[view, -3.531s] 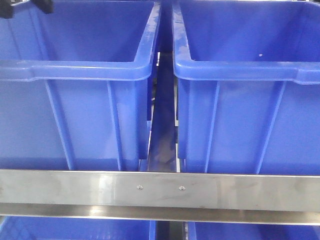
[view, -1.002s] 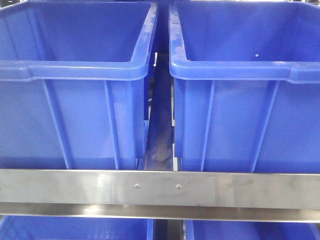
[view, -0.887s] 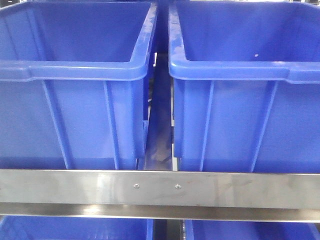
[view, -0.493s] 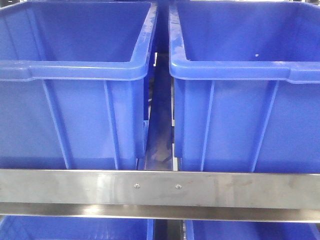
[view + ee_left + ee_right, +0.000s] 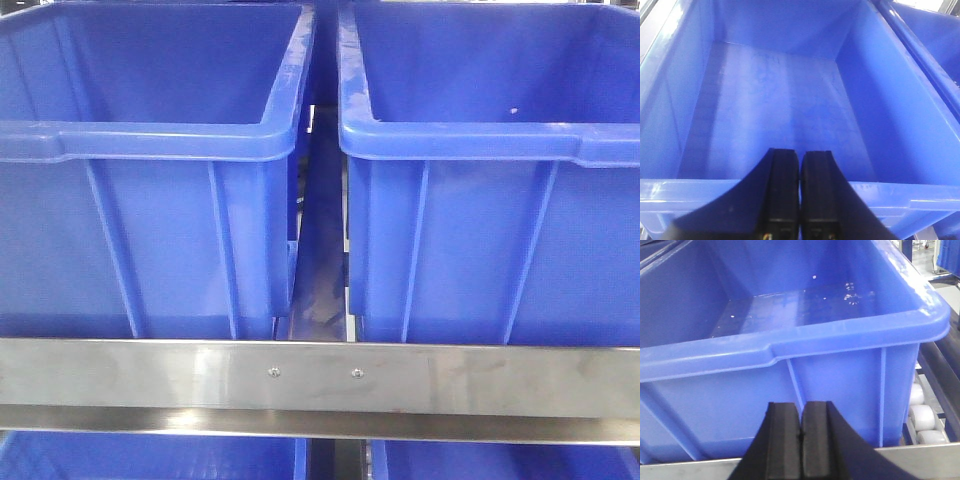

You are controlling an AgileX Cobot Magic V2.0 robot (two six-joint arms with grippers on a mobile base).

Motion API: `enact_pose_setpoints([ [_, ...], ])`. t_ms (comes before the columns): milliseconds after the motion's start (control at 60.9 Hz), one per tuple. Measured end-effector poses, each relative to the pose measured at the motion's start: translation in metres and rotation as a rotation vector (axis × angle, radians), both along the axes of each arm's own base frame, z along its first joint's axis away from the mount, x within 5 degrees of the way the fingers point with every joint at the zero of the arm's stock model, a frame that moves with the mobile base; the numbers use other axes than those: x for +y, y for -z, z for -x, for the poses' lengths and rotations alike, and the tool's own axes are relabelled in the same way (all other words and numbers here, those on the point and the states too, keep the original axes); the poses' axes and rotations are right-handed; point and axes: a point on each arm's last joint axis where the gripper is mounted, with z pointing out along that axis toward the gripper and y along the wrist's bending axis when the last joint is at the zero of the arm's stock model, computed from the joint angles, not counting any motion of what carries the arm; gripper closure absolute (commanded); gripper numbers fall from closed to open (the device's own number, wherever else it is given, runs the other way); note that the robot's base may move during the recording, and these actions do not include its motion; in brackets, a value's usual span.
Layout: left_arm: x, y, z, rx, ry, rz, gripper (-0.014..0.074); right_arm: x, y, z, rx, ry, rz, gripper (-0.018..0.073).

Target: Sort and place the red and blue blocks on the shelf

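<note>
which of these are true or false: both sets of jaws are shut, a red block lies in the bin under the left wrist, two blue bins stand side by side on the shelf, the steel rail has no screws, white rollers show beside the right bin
1. Both sets of jaws are shut. True: the left gripper and the right gripper each show their jaws pressed together with nothing between them.
2. A red block lies in the left bin. False: its floor is bare.
3. Two blue bins stand side by side. True, with a narrow gap between them.
4. The steel rail has no screws. False: two small screws sit near its middle.
5. White rollers show beside the right bin. True.
</note>
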Motion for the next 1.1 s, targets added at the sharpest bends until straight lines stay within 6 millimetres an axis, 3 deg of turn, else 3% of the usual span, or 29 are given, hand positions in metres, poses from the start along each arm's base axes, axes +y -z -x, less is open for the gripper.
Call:
enact_pose_setpoints([
  [181,0.001,-0.001,0.003,-0.011,-0.002,0.005,0.0463,0.0,0.0,0.0,-0.002,0.0,0.0,0.049],
  [328,0.016,0.002,0.027,-0.094,-0.077,-0.01,0.0463,0.0,0.0,0.0,-0.002,0.0,0.0,0.049],
  [476,0.029,0.033,0.054,-0.168,-0.203,-0.027,0.0463,0.0,0.0,0.0,-0.002,0.0,0.0,0.049],
  [526,0.032,0.052,0.058,-0.166,-0.24,-0.034,0.0463,0.0,0.0,0.0,-0.003,0.0,0.0,0.049],
  [706,0.035,0.106,0.055,-0.085,-0.299,-0.053,0.0463,0.0,-0.001,0.0,-0.006,0.0,0.0,0.049],
  [1100,0.036,0.099,0.054,-0.178,-0.303,-0.078,0.0463,0.0,-0.001,0.0,-0.006,0.0,0.0,0.049],
])
